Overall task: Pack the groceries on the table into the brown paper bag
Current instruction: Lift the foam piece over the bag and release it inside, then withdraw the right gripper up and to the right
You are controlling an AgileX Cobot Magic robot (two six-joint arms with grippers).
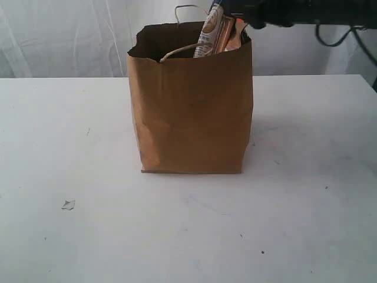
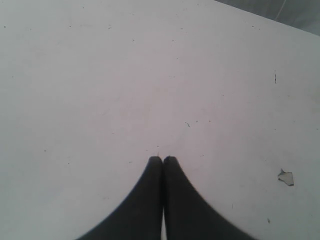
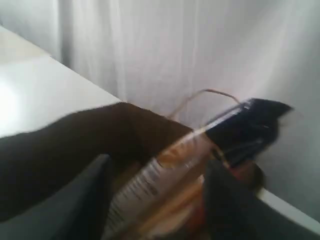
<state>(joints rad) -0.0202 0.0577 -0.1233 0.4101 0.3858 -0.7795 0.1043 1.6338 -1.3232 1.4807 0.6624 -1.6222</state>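
The brown paper bag stands upright in the middle of the table. The long pasta packet leans inside it, its dark-blue top poking above the rim. An orange-brown package shows beside it. My right gripper hovers over the bag's back right corner. In the right wrist view its fingers stand apart either side of the pasta packet, the gripper open, with the bag's dark mouth below. My left gripper is shut and empty over bare tabletop.
A twisted paper handle rises above the bag's rim. A small chipped mark lies on the tabletop at the front left, the same chip showing near my left gripper. A white curtain hangs behind the table.
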